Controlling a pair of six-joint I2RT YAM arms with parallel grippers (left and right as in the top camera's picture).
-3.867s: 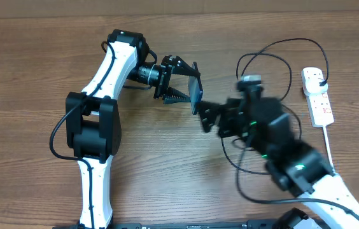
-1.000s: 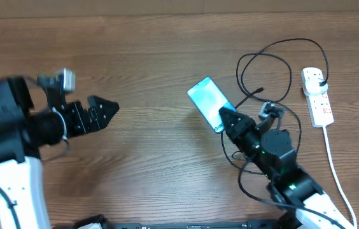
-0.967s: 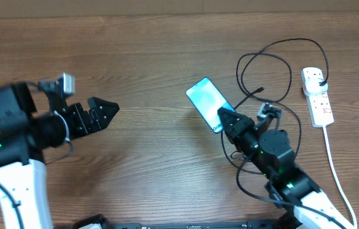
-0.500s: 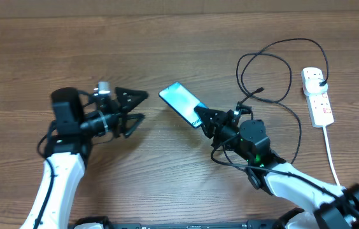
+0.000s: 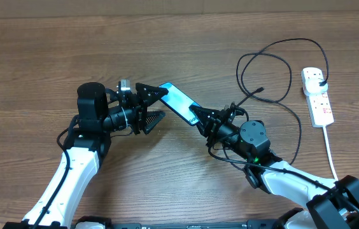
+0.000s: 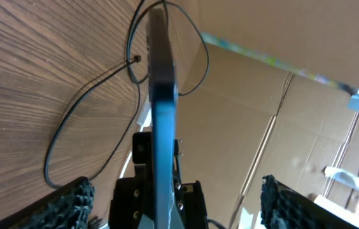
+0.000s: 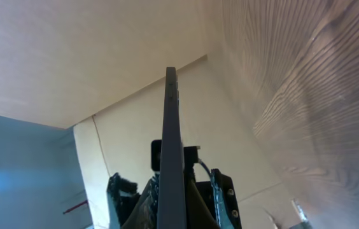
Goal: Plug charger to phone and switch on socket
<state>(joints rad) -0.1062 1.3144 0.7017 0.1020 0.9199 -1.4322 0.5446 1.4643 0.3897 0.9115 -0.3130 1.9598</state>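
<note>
Phone point(image 5: 177, 100): lifted off the bench point(image 5: 39, 51) near mid-scene, with its screen showing to the overhead view. The long axis runs from 10 to 4 o'clock.
Right pincer point(image 5: 200, 118): clamped on the phone's 4 o'clock end. It alone bears the phone.
Left pincer point(image 5: 163, 104): my jaws stand apart, one on each side of the phone's 10 o'clock end. My wrist view shows the phone edge-on between the fingers point(image 6: 71, 202) with a gap either side. I see no contact.
Key relation: the phone lies at 3 o'clock from my left pincer and runs slantwise across its reach. The free end is already inside the jaws, so they would close across the phone's two faces.
Nearer arm: both arms are at the phone, the left on the free end and the right on the held end.
Charger point(image 5: 275, 60): black loops on the bench at 2 o'clock from the phone. The tip lies well apart from the phone and closer to my right arm.
Socket point(image 5: 317, 95): far out at 3 o'clock, beside the loops.
Judgement: this looks like a hand-over. My left jaws should shut before the right ones let go.
Unknown: I cannot tell which end of the phone carries the port.
</note>
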